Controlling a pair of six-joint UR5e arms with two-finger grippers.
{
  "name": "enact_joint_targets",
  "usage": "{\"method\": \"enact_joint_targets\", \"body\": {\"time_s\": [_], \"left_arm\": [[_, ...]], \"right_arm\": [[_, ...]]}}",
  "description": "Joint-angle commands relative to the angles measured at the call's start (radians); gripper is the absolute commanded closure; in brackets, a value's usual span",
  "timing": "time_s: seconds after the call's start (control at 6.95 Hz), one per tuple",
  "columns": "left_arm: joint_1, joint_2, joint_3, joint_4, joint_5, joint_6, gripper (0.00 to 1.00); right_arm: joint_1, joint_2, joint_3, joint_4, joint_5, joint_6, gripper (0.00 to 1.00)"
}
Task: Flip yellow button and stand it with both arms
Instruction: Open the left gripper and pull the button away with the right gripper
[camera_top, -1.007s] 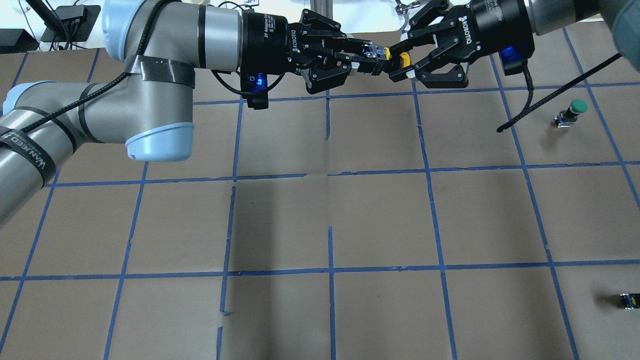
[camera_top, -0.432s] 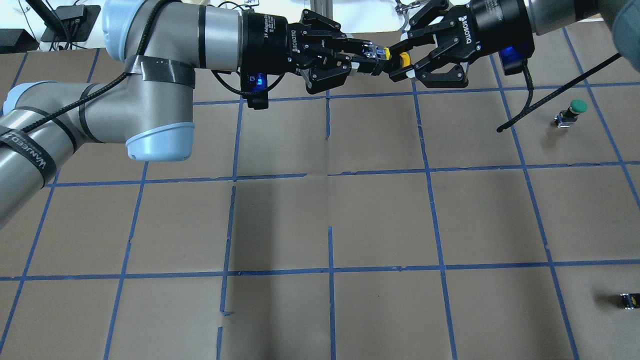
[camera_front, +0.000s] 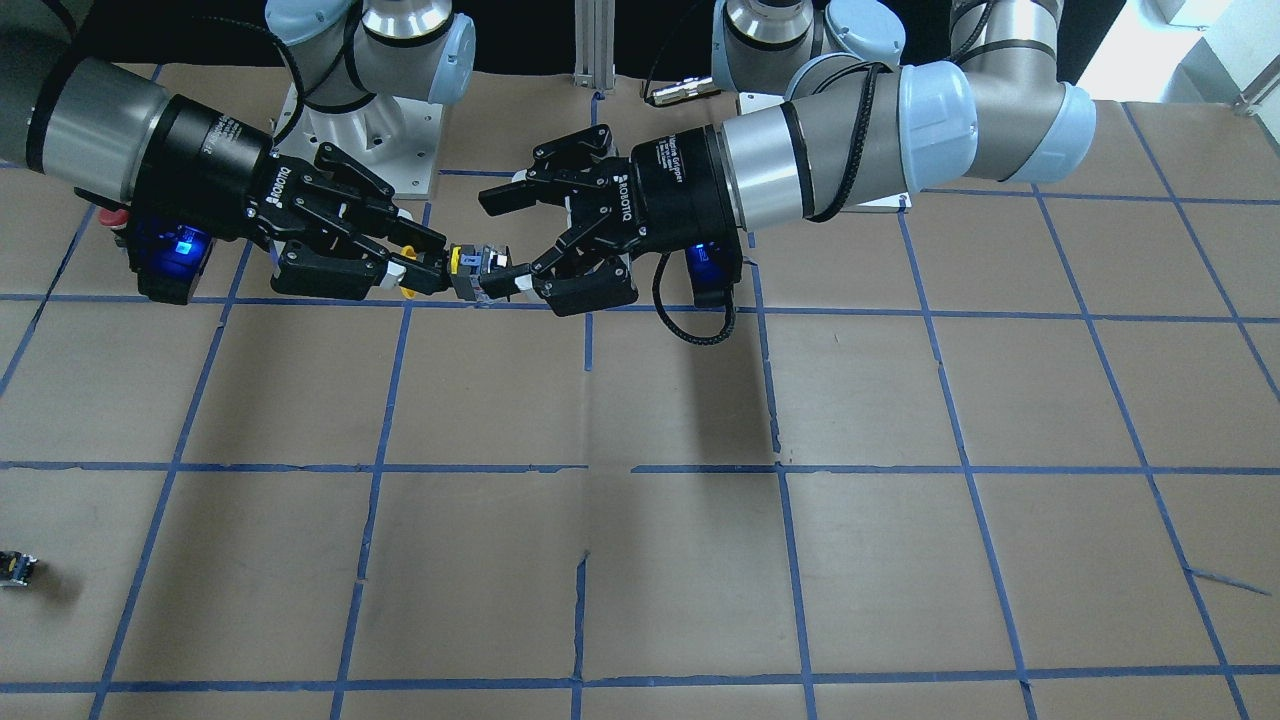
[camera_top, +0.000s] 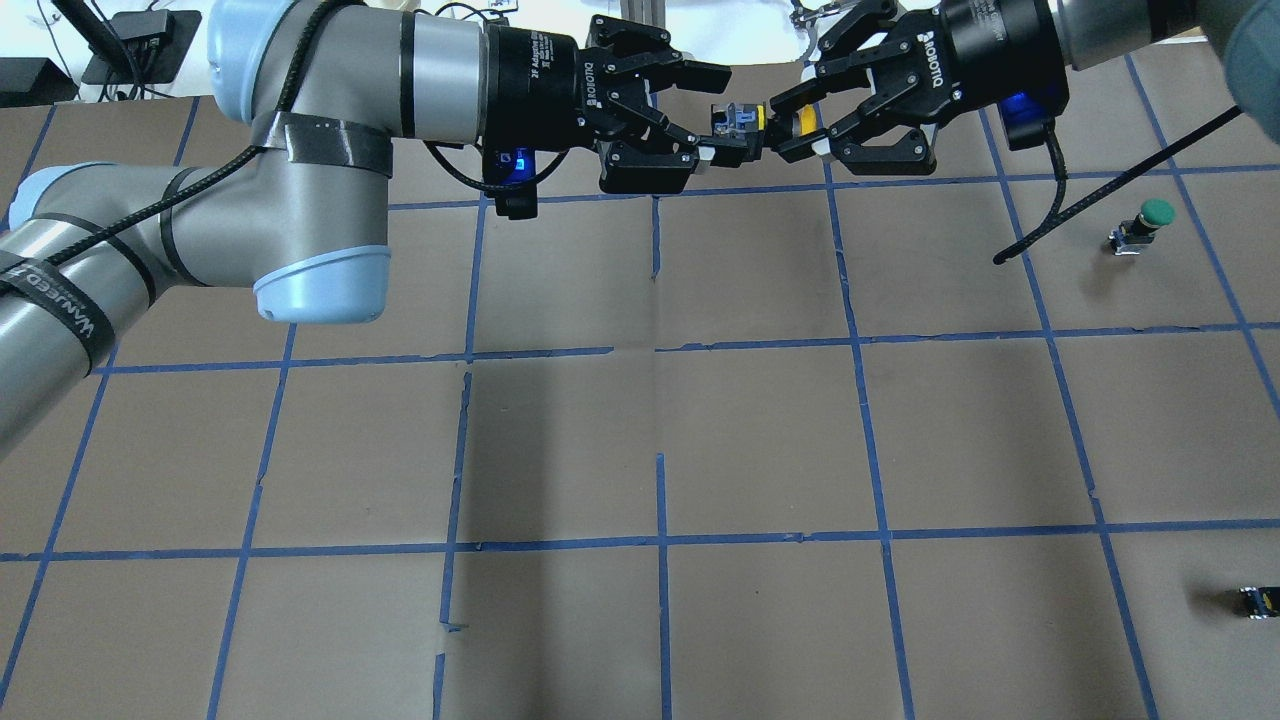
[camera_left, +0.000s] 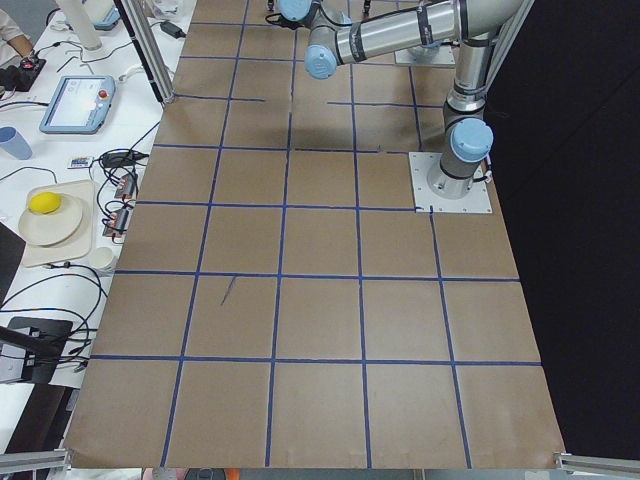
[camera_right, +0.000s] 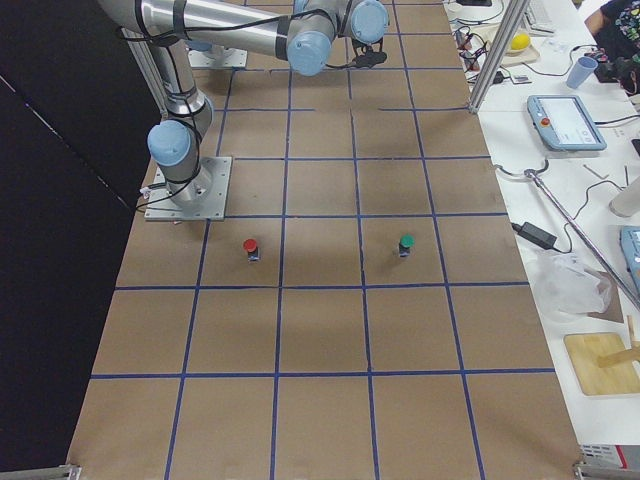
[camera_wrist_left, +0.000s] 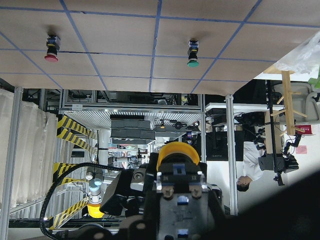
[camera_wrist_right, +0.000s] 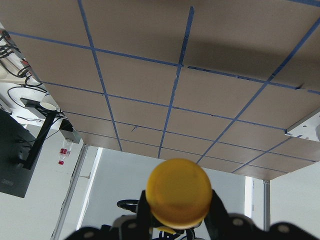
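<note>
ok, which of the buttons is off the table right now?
The yellow button: it is held in mid-air by its cap in the right gripper. The green button and the red button both stand on the table.

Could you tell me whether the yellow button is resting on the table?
No, the yellow button is held above the table, its cap pinched by the right gripper.

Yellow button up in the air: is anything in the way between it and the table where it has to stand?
Nothing visible is. The right claw holds the yellow button by its cap above the table, and the patch right below shows only brown paper and blue tape. The green button stands far off sideways.
</note>
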Motion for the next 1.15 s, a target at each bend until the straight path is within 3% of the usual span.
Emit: {"method": "enact_joint_targets", "body": {"time_s": [0.0, 0.72, 1.01], "left_arm": [[0.0, -0.005, 0.0, 0.037, 0.001, 0.0, 0.06], [0.0, 0.006, 0.02, 0.039, 0.012, 0.13, 0.16], [0.0, -0.007, 0.037, 0.036, 0.079, 0.242, 0.14]], "right_arm": [[-0.007, 0.0, -0.001, 0.0, 0.0, -0.001, 0.94], [-0.072, 0.0, -0.009, -0.012, -0.037, -0.021, 0.98], [-0.072, 0.0, -0.02, -0.04, -0.209, -0.16, 0.98]]}}
